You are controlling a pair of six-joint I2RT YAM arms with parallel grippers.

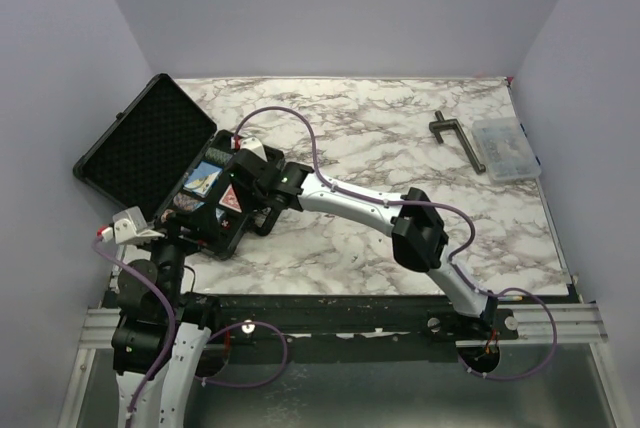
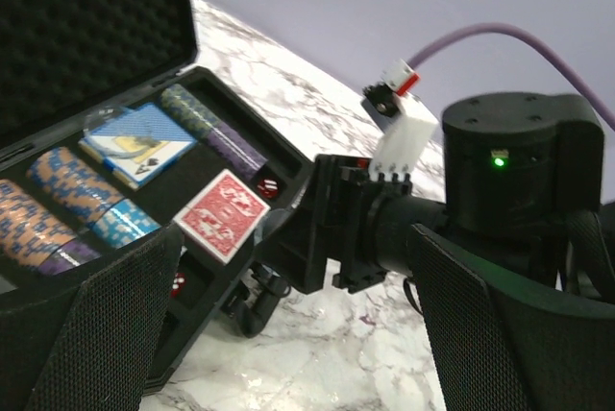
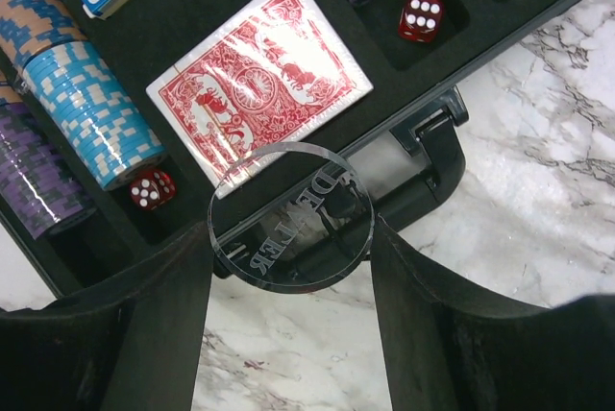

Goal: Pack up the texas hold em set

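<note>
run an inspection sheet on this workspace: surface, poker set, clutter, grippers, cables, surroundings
surface: marbled table, no damage seen
job's things: black case open, foam lid up; chip stacks, red deck, blue deck and red dice sit in its tray
clutter: T-shaped clamp beside clear plastic box, far right, away from the case
grippers: right gripper shut on clear dealer button above the case's front edge; left gripper open, empty
cables: purple cable arcs above the right arm, no snag seen
surroundings: plain walls on three sides, nothing else seen
</note>
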